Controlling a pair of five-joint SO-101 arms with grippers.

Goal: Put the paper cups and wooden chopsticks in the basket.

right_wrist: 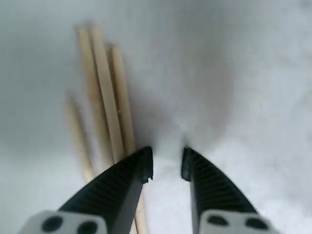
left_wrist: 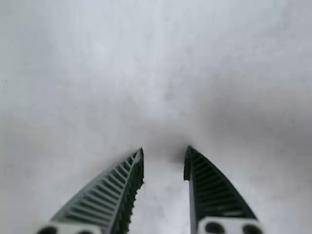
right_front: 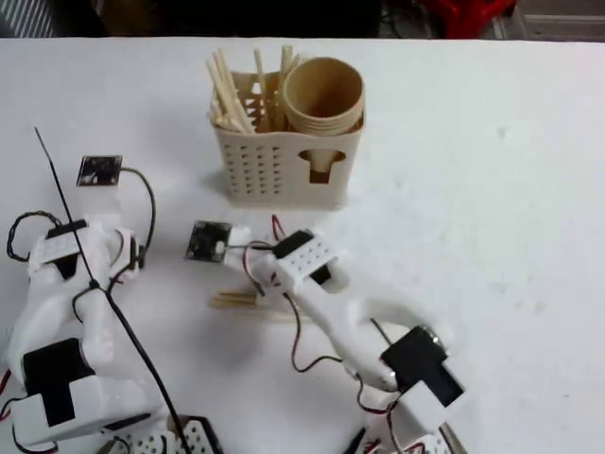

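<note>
Several wooden chopsticks (right_wrist: 105,97) lie side by side on the white table, also seen as a small bundle of loose chopsticks (right_front: 234,300) in the high view. My right gripper (right_wrist: 165,153) hangs just over the table, open by a narrow gap with nothing in it. One of its fingers (right_wrist: 131,170) rests over the near ends of the sticks. The cream basket (right_front: 274,175) stands at the back centre, holding stacked paper cups (right_front: 323,95) and more chopsticks (right_front: 232,95). My left gripper (left_wrist: 163,151) is open over bare table.
The left arm (right_front: 71,251) sits at the table's left, the right arm (right_front: 312,270) in the middle just in front of the basket. Black cables and two small camera boards (right_front: 99,171) lie near them. White table stretches off to the right.
</note>
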